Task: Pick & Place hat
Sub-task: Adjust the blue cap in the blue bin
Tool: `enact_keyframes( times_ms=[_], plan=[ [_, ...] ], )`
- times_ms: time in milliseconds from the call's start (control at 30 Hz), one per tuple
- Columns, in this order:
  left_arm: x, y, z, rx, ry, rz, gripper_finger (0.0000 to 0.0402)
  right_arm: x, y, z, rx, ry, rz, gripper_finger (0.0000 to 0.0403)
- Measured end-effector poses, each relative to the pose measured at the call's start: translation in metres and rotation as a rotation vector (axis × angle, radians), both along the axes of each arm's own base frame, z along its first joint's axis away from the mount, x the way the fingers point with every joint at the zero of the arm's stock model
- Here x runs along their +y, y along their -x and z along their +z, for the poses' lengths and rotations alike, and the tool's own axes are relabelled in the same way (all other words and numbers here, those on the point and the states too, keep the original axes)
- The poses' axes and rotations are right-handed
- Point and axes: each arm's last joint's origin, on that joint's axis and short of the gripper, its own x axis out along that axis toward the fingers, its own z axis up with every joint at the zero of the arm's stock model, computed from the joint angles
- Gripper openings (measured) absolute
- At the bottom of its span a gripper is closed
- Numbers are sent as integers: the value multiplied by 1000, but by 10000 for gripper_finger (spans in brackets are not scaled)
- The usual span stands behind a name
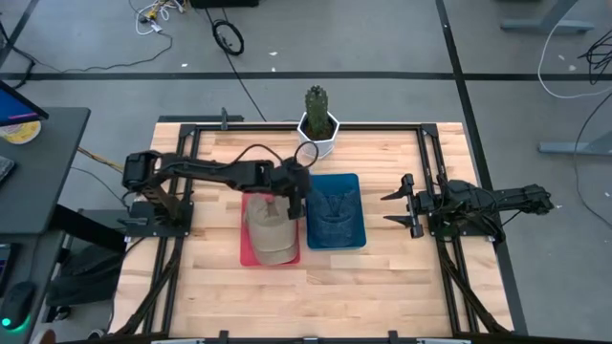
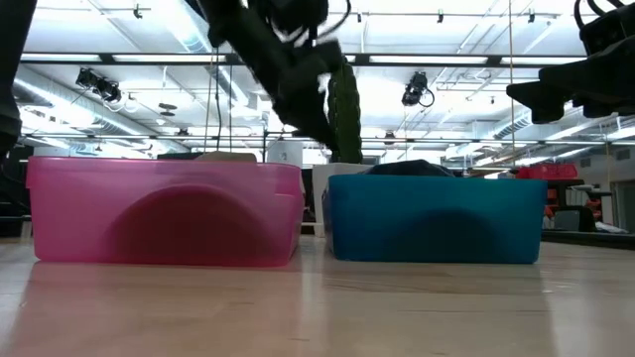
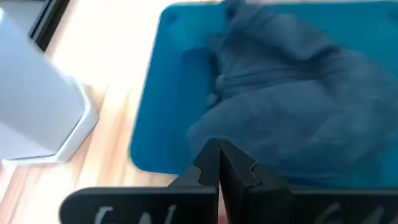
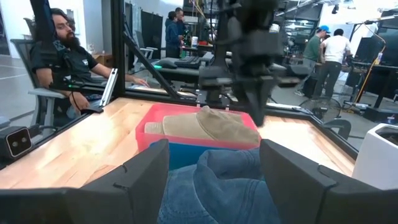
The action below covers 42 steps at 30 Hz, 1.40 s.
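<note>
Tan hat (image 1: 272,232) in pink bin (image 1: 246,254)

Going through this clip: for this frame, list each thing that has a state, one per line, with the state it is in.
left gripper: shut, empty, raised between the two bins.
right gripper: open, empty, waiting at the table's right side.
tan hat: lying in the pink bin, released.
pink bin: holds the tan hat.
denim hat: lying in the blue bin.
blue bin: holds the denim hat.
cactus pot: upright at the table's far edge.
</note>
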Motion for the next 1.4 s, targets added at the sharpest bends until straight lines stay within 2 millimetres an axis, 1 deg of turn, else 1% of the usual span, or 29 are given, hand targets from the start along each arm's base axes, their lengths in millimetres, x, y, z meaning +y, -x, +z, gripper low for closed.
enact_keyframes(
  times_ms=[100, 167, 233, 333, 400, 500, 600, 767, 933, 1000, 1100, 1167, 1267, 1400],
  plan=[
    [12, -7, -12, 3, 7, 24, 2, 0, 0, 0, 0, 0, 0, 254],
    [18, -13, -23, -4, 45, 5, 2, 0, 0, 0, -1, 0, 0, 254],
    [23, -22, -37, -20, 93, -29, 2, 0, 0, 0, -1, 0, 0, 254],
    [28, -29, -63, 25, 131, -8, 2, 0, 0, 0, 0, 0, 0, 254],
    [31, -30, -83, 81, 156, 9, 2, 0, 0, 0, -1, 0, 0, 254],
    [33, -30, -103, 156, 175, 27, 2, 0, 0, 0, -1, 0, 0, 254],
    [33, -30, -106, 169, 179, 32, 2, 0, 0, 0, 0, 0, 0, 254],
    [30, -31, -90, 162, 161, 10, 2, 0, 0, 0, 0, 0, 0, 254],
    [26, -40, -50, 84, 103, -1, 2, 0, 0, 0, 0, 0, 0, 254],
    [22, -41, -43, 115, 73, 0, 2, 0, 0, 0, 0, 0, 0, 254],
    [13, -44, -24, 115, 26, 10, 2, 0, 0, 0, 0, 0, -1, 254],
    [6, -44, -11, 97, -2, 13, 2, 0, 0, 0, 0, 0, 0, 254],
    [-5, -41, 2, 77, -25, -17, 2, 0, 0, 0, -1, 0, 0, 254],
    [-18, -35, 27, -4, -38, -54, 2, 0, 0, 0, -3, 0, 0, 254]
  ],
)
